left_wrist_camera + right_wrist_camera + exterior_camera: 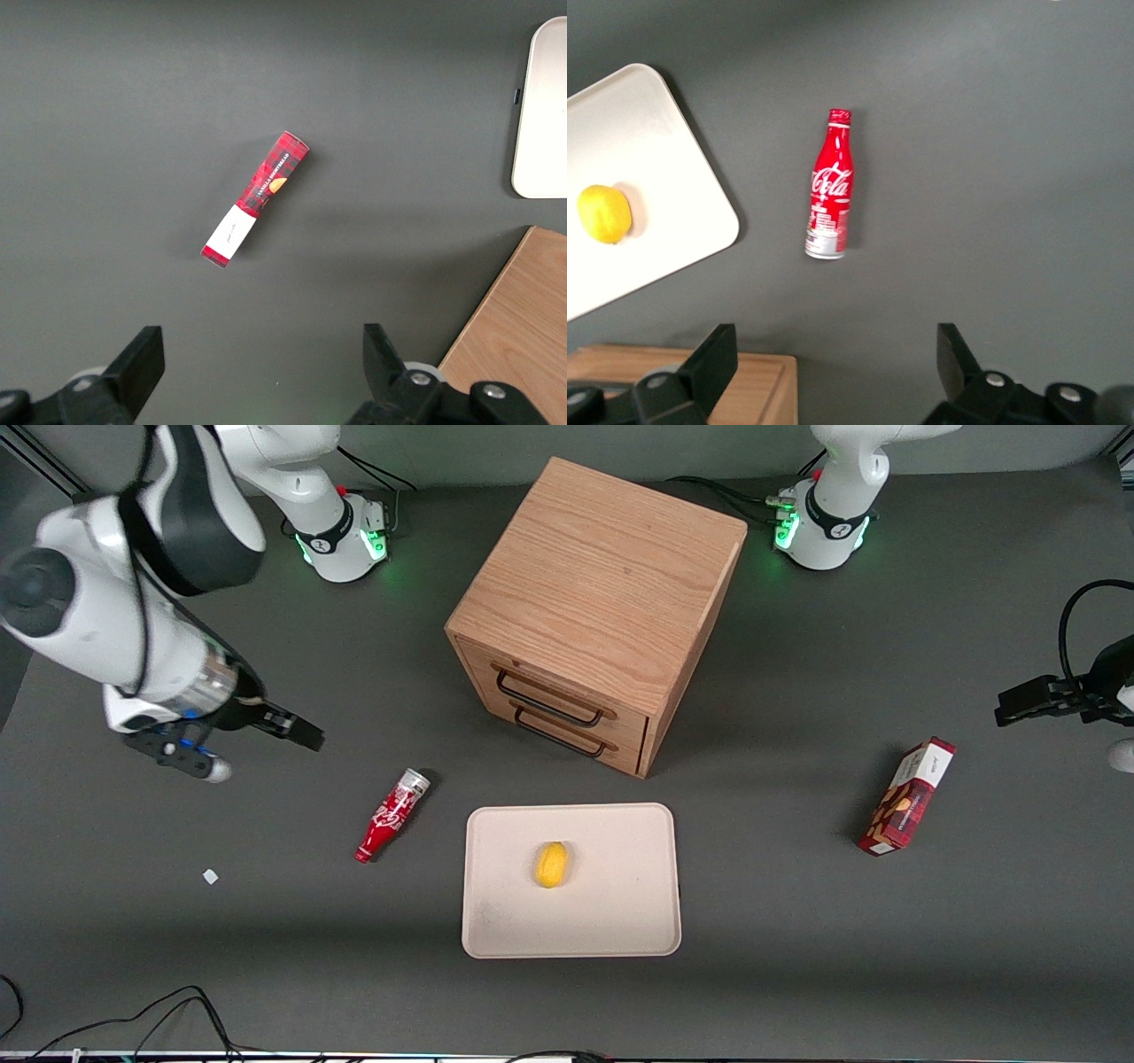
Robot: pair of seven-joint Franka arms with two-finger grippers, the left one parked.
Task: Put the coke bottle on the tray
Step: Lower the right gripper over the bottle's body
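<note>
- the tray (620, 921), cream-beige with rounded corners, lies nearest the front camera with a yellow lemon (551, 864) on it.
- the coke bottle (391, 817) lies flat on the dark tabletop (266, 957) just beside the tray; slim, red, white script, silver base, and what looks like a red cap.
- the claw (833, 372) hangs above the bottle, fingers spread wide, holding nothing.
- farthest stands a wooden drawer cabinet (602, 593).

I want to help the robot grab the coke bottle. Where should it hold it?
The coke bottle lies flat beside the tray. The open tool, hanging above, should probably come straight down and pinch across the wider body near its silver base, not the thin neck.
</note>
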